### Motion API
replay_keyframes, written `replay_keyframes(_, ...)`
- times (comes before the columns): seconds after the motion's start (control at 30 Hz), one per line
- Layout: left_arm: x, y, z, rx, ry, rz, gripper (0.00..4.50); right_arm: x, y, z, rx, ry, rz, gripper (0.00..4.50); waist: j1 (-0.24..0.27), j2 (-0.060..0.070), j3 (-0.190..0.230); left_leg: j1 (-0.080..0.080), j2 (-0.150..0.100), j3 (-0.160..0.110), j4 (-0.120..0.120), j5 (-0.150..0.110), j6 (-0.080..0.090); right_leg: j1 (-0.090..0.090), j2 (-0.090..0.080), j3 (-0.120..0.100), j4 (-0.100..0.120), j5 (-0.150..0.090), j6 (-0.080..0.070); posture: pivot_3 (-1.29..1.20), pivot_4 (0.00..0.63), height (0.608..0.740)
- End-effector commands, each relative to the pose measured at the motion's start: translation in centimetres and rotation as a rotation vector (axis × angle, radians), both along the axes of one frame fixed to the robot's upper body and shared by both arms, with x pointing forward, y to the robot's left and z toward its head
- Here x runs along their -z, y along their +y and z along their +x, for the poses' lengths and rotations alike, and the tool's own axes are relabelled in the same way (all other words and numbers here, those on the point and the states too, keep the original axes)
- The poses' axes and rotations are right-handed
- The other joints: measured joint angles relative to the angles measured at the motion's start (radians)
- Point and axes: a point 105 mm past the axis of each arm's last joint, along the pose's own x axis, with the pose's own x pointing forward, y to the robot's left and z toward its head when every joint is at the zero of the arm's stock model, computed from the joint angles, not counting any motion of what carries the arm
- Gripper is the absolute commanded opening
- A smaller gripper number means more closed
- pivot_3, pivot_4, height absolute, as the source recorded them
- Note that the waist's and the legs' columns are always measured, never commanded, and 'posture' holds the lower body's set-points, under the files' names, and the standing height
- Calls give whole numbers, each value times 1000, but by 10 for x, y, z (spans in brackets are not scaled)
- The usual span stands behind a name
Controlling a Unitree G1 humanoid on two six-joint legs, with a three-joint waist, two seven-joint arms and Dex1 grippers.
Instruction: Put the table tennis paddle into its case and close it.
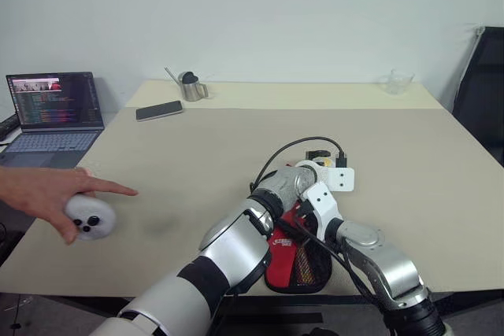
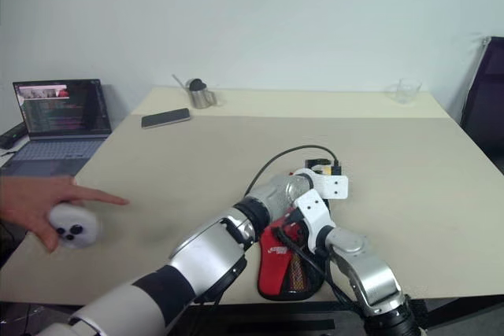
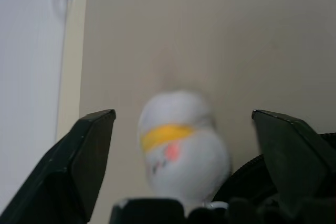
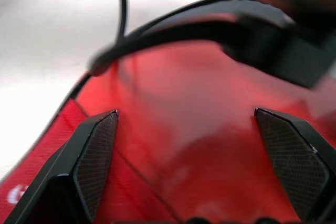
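The case [image 1: 293, 264], red-fronted with a mesh pocket and black edging, lies at the table's near edge under both arms. My left arm reaches across it. The left gripper [image 3: 182, 115] is open, its fingers standing apart on either side of a small white toy with a yellow band [image 3: 178, 142]. The same toy shows just beyond the case [image 1: 323, 164]. The paddle's round face is hidden. My right gripper [image 4: 186, 113] is open and close over the red surface of the case [image 4: 173, 145], with a black cable crossing in front.
A person's hand [image 1: 39, 190] holds a white controller [image 1: 89, 217] at the table's left edge. A laptop [image 1: 55, 112] stands far left; a phone [image 1: 159, 110], a metal jug [image 1: 191, 86] and a clear cup [image 1: 398, 82] sit at the back. A black chair [image 1: 484, 92] is at right.
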Motion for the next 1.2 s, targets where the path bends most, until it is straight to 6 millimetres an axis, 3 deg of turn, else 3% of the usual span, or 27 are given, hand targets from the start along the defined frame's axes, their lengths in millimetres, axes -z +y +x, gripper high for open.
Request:
replay_keyframes(0.03, 23, -6, -14, 26, 117, -12, 4485, -12, -13, 5, 5, -35, 5, 4500, 0, 0, 0, 0, 0, 0, 0, 0, 0, 0, 0, 0, 0, 0, 0, 0, 150, 740)
replay_keyframes(0.33, -35, -14, -13, 116, 309, -359, 4485, -34, -36, 19, -7, -105, -30, 4500, -2, 0, 1, -1, 1, 1, 0, 0, 0, -2, 0, 1, 0, 0, 0, 0, 150, 740)
replay_keyframes(0.53, -79, 3, -15, 266, 425, -492, 4485, -49, -34, 16, -124, -96, -2, 4500, -1, 1, 1, -2, 1, 2, 0, 1, -1, -2, 0, 0, -1, 0, 0, 0, 150, 740)
replay_keyframes(0.6, -86, 16, -15, 311, 448, -493, 4485, -54, -32, 11, -190, -78, -2, 4500, -3, 1, 1, -2, 1, 2, 0, 0, 0, -2, 0, 1, -1, 0, 0, 0, 150, 740)
replay_keyframes(0.7, -85, 58, -15, 357, 426, -441, 4485, -64, -33, 0, -313, -51, -19, 4500, -16, 2, 2, -1, 2, 4, 0, 0, 0, -2, 1, 3, 0, 0, -1, 0, 150, 740)
replay_keyframes(0.77, -87, 71, -15, 357, 432, -461, 4485, -66, -34, -4, -350, -41, -33, 4500, -22, 2, 2, -1, 3, 4, 0, 0, 0, -2, 2, 3, 0, 0, -1, 0, 150, 740)
replay_keyframes(0.97, -109, 137, -25, 308, 434, -555, 4485, -78, -64, -17, -412, 7, -52, 4500, -22, 2, 2, -3, 3, 3, 1, -2, 3, -3, 1, 5, -1, 0, -1, 0, 150, 740)
replay_keyframes(1.1, -105, 166, -54, 302, 519, -557, 4485, -92, -82, 0, -352, -49, -38, 4500, -26, 2, 2, -2, 4, 3, 1, -2, 2, -2, -1, 6, -2, 0, -1, 0, 150, 740)
replay_keyframes(1.2, -87, 179, -64, 206, 575, -584, 4485, -111, -89, 31, -233, -146, 36, 4500, -26, 3, 2, -1, 4, 3, 2, -2, 2, -1, -2, 6, -1, 1, -1, 0, 150, 740)
